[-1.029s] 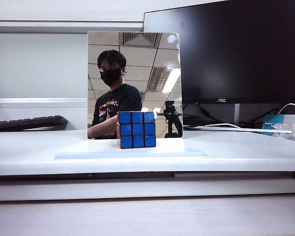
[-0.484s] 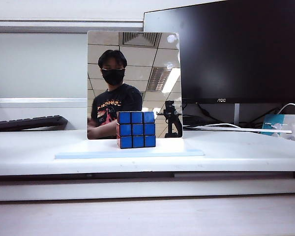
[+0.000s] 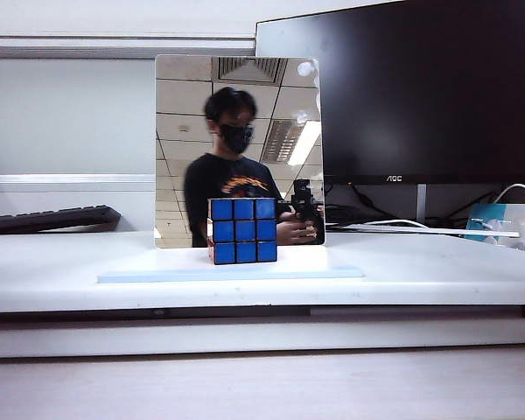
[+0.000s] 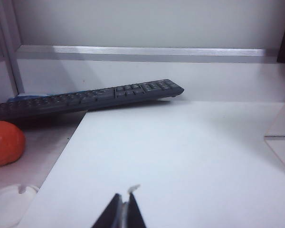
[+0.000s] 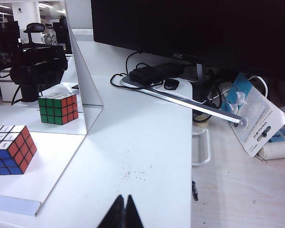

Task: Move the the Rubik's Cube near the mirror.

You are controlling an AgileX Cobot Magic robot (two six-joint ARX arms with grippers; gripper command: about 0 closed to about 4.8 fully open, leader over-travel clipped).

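Rubik's Cube (image 3: 242,230) unmoved on mirror (image 3: 237,149) base; only reflection shifts; left gripper (image 4: 123,209), right gripper (image 5: 124,209) closed, empty; task apparently complete

Exterior view: bright, even indoor light; white worktop (image 3: 52,271) close to washed out. The mirror (image 3: 237,131) reflects ceiling light panels — light comes from overhead. Reflected person slightly soft (blurred). Monitor (image 3: 420,87) reads flat black, little glare. The Rubik's Cube (image 3: 242,230) is sharp, blue face evenly lit, a faint shadow at its foot.

Left wrist view: dimmer, greyish cast, soft overall; keyboard (image 4: 85,97) lays a dark shadow beneath it; left pincer (image 4: 122,213) out of focus at the frame edge.

Right wrist view: crisp, warm — mirror shows ceiling lights; right pincer (image 5: 123,213) a dark blurred silhouette.
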